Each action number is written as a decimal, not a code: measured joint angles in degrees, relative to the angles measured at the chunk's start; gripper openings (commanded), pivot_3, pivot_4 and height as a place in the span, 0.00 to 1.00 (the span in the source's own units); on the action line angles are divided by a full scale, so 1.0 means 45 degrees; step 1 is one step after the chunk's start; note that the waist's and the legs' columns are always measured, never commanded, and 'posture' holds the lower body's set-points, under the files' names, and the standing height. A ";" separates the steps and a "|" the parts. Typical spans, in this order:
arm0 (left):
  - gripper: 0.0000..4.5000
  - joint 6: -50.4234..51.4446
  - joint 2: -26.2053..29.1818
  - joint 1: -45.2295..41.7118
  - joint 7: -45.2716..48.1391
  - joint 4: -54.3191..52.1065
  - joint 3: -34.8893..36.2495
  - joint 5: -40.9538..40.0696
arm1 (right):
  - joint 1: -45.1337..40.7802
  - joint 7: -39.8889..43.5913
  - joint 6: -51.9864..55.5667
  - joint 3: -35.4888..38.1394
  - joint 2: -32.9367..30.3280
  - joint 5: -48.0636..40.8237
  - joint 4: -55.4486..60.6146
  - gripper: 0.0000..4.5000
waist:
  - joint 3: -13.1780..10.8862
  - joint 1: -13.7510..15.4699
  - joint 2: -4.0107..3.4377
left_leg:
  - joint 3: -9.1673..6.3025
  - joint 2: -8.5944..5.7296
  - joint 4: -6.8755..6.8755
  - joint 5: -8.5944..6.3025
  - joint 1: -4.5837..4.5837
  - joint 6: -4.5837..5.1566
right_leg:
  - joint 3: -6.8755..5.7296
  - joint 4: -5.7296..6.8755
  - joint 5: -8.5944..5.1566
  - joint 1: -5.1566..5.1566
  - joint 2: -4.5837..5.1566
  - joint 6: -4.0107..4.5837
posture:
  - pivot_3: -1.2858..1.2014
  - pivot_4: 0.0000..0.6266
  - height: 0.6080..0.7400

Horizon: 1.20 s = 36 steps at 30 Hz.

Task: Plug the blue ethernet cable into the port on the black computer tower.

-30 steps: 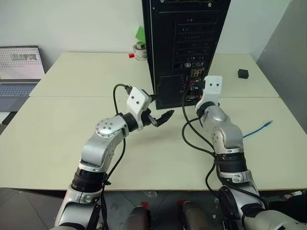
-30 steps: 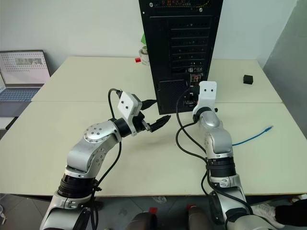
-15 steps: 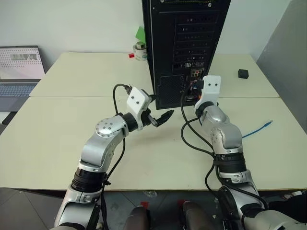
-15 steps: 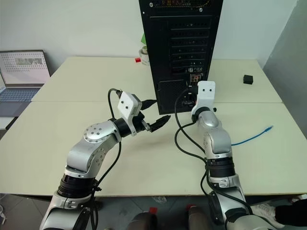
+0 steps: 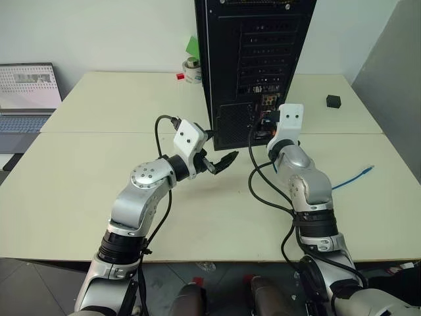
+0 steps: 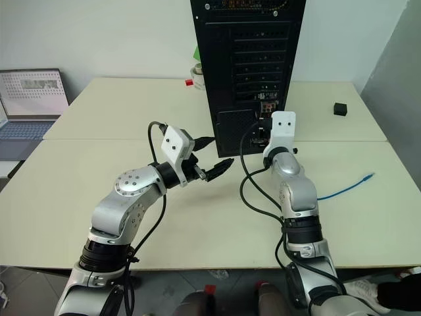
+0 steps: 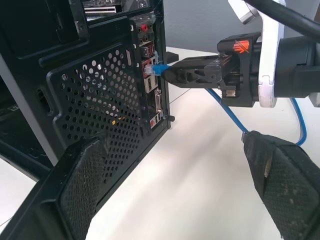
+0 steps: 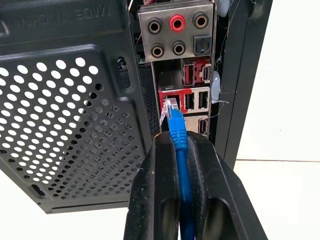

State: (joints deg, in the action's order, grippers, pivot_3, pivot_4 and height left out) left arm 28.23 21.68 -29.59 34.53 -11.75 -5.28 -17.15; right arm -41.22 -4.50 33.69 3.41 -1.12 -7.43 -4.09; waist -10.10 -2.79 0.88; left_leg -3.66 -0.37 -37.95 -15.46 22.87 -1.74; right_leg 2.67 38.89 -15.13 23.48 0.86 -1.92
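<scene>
The blue ethernet cable (image 8: 177,137) is clamped in the right claw (image 8: 176,145), its plug at the black computer tower (image 8: 75,115) port; the left claw (image 5: 220,162), at 9 o'clock, is spread wide.

Black computer tower (image 5: 253,59), perforated vent; bright blue ethernet cable (image 8: 176,131), clear plug; cream table (image 5: 85,171).

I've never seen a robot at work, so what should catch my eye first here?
The right gripper, shut on the blue ethernet cable, holds its clear plug right at the ports on the black computer tower standing mid-table. The left gripper hangs open beside the tower's base.
</scene>
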 measured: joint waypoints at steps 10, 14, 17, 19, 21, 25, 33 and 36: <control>0.99 0.0000 -0.0004 0.0009 -0.0013 0.0000 0.0000 0.0001 | -0.0176 -0.0141 -0.0380 0.0009 0.0003 0.0137 -0.0449 0.00 | 0.0000 -0.0003 0.0000 | 0.0002 0.0000 0.0000 0.0000 0.0000 0.0000 | 0.0000 0.0000 0.0000 0.0000 0.0000 0.0000 | 0.52 0.24 1.00; 0.99 0.0000 -0.0005 0.0011 -0.0016 0.0000 0.0000 0.0001 | -0.0227 -0.0153 -0.0488 0.0018 0.0002 0.0183 -0.0581 0.00 | 0.0000 -0.0004 0.0000 | 0.0001 -0.0001 0.0000 0.0000 0.0000 0.0000 | 0.0000 0.0000 0.0000 0.0000 0.0000 0.0000 | 0.52 0.24 1.00; 0.99 0.0000 -0.0008 0.0011 -0.0019 0.0000 0.0000 0.0002 | -0.0292 -0.0205 -0.0575 0.0019 0.0030 0.0214 -0.0710 0.00 | 0.0000 -0.0003 0.0000 | -0.0001 0.0000 0.0000 0.0000 0.0000 0.0000 | -0.0001 0.0000 0.0000 0.0000 0.0000 0.0000 | 0.52 0.24 1.00; 0.99 0.0000 -0.0011 0.0011 -0.0020 0.0000 -0.0001 0.0003 | -0.0393 -0.0326 -0.0636 0.0027 0.0104 0.0242 -0.0855 0.00 | 0.0000 -0.0005 0.0000 | 0.0001 0.0000 0.0000 0.0000 -0.0001 0.0000 | 0.0000 0.0001 0.0000 0.0000 0.0000 0.0000 | 0.52 0.24 1.00; 0.99 -0.0001 -0.0012 0.0011 -0.0020 0.0000 -0.0001 0.0004 | -0.0516 -0.0456 -0.0697 0.0060 0.0200 0.0273 -0.1040 0.00 | 0.0000 -0.0005 0.0000 | 0.0001 0.0000 0.0000 0.0000 0.0000 0.0000 | 0.0000 0.0000 0.0000 0.0000 0.0000 0.0000 | 0.52 0.24 1.00; 0.99 -0.0001 -0.0014 0.0010 -0.0020 0.0000 0.0000 0.0008 | -0.0659 -0.0634 -0.1016 0.0057 0.0447 0.0372 -0.1394 0.00 | 0.0000 -0.0032 0.0000 | 0.0002 0.0002 0.0000 0.0000 -0.0004 0.0000 | 0.0001 0.0004 0.0000 0.0000 0.0000 0.0000 | 0.52 0.24 1.00; 0.99 -0.0001 -0.0017 0.0010 -0.0033 0.0000 0.0000 0.0008 | -0.1010 -0.0726 -0.1622 0.0006 0.0712 0.0412 -0.2227 0.00 | -0.0001 -0.0158 -0.0003 | 0.0010 0.0008 -0.0001 0.0001 -0.0016 0.0000 | 0.0007 0.0016 0.0001 0.0000 -0.0005 0.0001 | 0.52 0.24 1.00; 0.99 -0.0001 -0.0016 0.0010 -0.0041 0.0000 0.0000 0.0009 | -0.1011 -0.0618 -0.1821 0.0000 0.0706 0.0399 -0.2370 0.00 | -0.0001 -0.0183 -0.0003 | 0.0011 0.0009 -0.0001 0.0001 -0.0017 0.0000 | 0.0009 0.0017 0.0001 0.0000 -0.0007 0.0001 | 0.52 0.24 1.00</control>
State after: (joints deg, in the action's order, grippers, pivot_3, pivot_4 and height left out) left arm 28.23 21.61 -29.54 34.35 -11.75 -5.28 -17.11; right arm -45.77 -7.28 25.50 3.41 2.06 -5.64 -14.76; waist -10.11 -3.61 0.87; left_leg -3.61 -0.33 -37.96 -15.46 22.79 -1.74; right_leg 2.71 38.96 -15.13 23.48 0.82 -1.91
